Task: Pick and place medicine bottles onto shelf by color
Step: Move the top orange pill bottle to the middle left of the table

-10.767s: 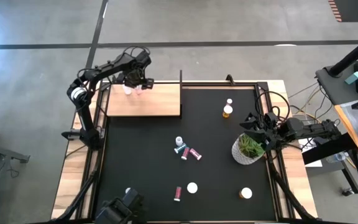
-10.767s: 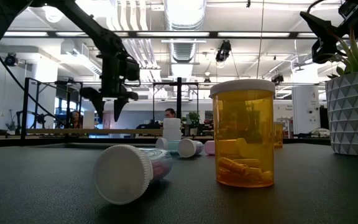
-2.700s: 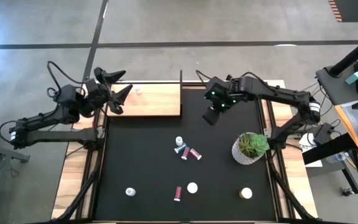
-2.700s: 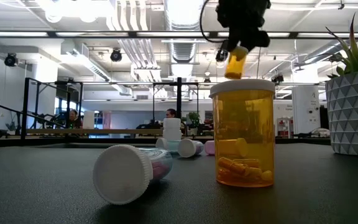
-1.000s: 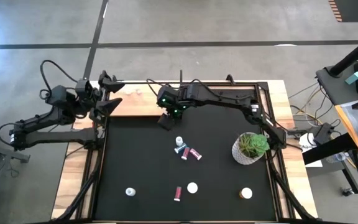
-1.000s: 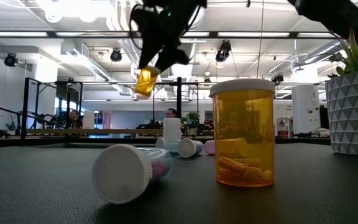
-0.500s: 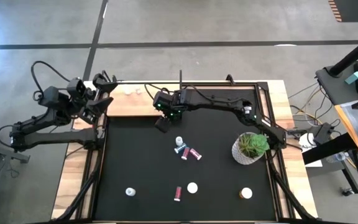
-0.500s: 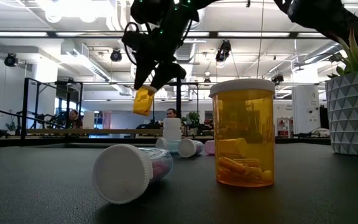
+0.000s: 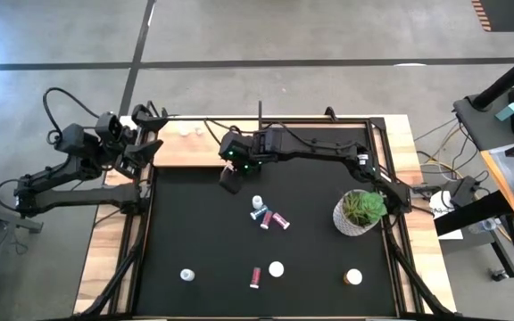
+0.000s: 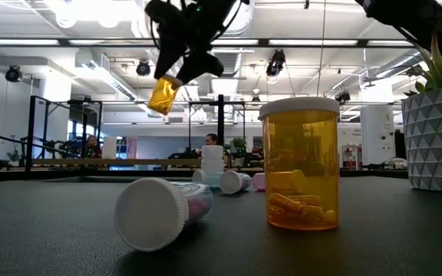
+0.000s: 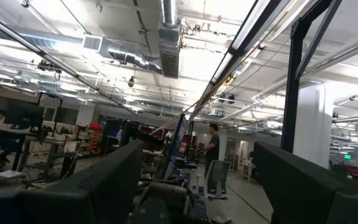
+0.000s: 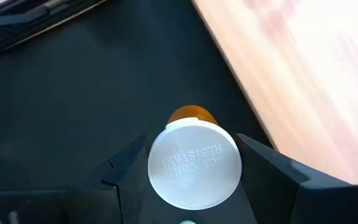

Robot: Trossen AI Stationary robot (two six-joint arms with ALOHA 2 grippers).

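My right gripper [image 9: 230,178] reaches across the table and is shut on an orange medicine bottle [image 10: 163,93] with a white cap, above the black mat, beside the near edge of the light-wood shelf [image 9: 194,152]. Two small bottles [image 9: 192,129] stand on the shelf's far edge. My left gripper [image 9: 145,143] is open and empty at the shelf's left end. Blue-teal and pink bottles [image 9: 268,214] lie mid-mat. My right gripper pinches the orange bottle at its white cap [image 12: 194,163], one finger [image 12: 263,168] on each side of the cap. The fingers come from above, slanting down. The bottle hangs tilted below them, its orange body [image 12: 191,115] pointing down, clear of the mat.
A white pot with a green plant [image 9: 357,212] stands at the mat's right. More bottles stand or lie near the front edge: one at the left [image 9: 186,275], a pink one [image 9: 255,277], a white one [image 9: 276,268], an orange one [image 9: 354,277].
My right gripper has gone a little toward the table's left and near edge with the orange bottle. The bottle dipped, then rose again, and stays tilted and clear of the mat. My left gripper has drawn back a little toward the left edge.
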